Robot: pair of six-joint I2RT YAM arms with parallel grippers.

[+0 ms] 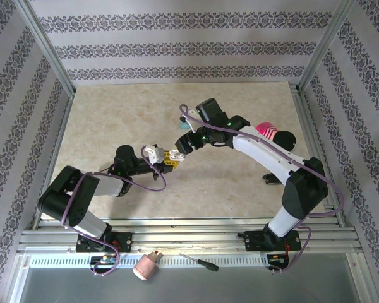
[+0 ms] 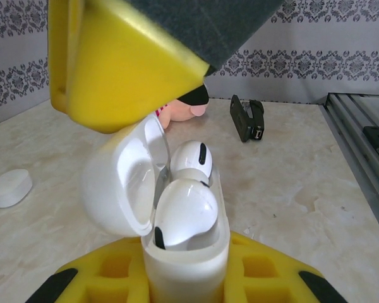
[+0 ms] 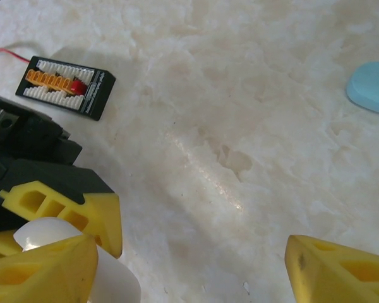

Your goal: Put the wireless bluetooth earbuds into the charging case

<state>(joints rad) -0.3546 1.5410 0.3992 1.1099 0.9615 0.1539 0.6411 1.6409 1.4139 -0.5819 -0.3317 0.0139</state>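
White earbuds (image 2: 183,211) and case (image 2: 186,281); yellow fingers (image 2: 114,268); cream marbled table (image 2: 290,170); grey damask-banded walls (image 2: 316,63).

A beige, marble-patterned counter (image 1: 114,107) lies flat under soft, even light, faintly glossy where the light catches it. Behind the counter and on both its sides rise white wallpapered walls (image 1: 177,47) banded with grey damask stripes, framed by silver aluminium posts (image 1: 46,47). Slotted aluminium rails (image 1: 177,240) run along the counter's near edge.
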